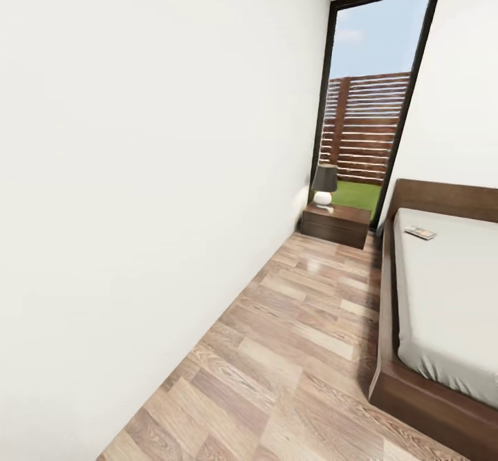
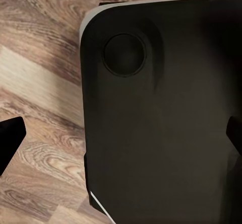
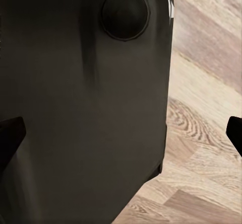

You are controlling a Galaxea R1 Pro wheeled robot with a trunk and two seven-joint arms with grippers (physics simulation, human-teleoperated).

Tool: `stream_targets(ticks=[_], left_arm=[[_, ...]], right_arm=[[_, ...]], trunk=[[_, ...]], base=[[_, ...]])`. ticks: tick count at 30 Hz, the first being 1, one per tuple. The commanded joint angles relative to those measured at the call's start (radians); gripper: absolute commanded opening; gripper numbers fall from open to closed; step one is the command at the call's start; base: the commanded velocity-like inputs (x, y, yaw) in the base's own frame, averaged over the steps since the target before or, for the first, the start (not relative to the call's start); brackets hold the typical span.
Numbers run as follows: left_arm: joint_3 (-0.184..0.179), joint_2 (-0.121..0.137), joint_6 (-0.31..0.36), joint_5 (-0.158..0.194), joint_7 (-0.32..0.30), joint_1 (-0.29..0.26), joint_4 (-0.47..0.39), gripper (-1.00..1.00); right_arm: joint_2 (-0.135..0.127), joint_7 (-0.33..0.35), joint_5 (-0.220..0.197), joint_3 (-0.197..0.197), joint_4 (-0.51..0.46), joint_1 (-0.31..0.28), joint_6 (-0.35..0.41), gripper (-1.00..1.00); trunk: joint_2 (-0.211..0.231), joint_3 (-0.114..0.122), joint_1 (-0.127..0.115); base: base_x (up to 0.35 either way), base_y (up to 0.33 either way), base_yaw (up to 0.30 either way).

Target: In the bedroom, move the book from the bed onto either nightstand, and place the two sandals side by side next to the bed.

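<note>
Far ahead we see the book [image 1: 420, 232] lying on the bed [image 1: 443, 295], the nightstand [image 1: 335, 224] beside it under a lamp [image 1: 324, 184]; both our jaws hang apart over the floor [image 1: 290, 350].

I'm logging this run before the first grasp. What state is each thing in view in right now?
book: lying flat on the mattress near the headboard, not yet moved.
bed: mattress bare apart from the book.
nightstand: against the wall beside the bed, drawers shut, lamp on top.
lamp: upright.
left pincer: open, empty, over the robot's dark base.
right pincer: open, empty, likewise.
</note>
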Motion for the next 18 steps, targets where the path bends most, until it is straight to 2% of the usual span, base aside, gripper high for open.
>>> stream_targets(ticks=[1, 8, 18], left_arm=[[-0.001, 0.000, -0.001, -0.001, 0.000, 0.000, -0.002, 1.00], [0.000, 0.000, -0.003, 0.000, 0.001, 0.001, -0.002, 1.00], [0.000, 0.000, -0.043, 0.002, 0.004, 0.000, -0.021, 1.00]], right_arm=[[0.000, 0.000, -0.001, 0.000, -0.001, 0.000, 0.000, 1.00], [0.001, 0.000, -0.001, 0.000, -0.002, 0.000, 0.000, 1.00], [0.001, 0.000, -0.001, -0.001, -0.006, 0.000, 0.000, 1.00]], trunk=[[0.000, -0.001, 0.000], [0.000, -0.001, 0.000], [0.000, -0.001, 0.000]], base=[[0.000, 0.000, -0.147], [0.000, 0.000, -0.056], [0.000, 0.000, -0.006]])
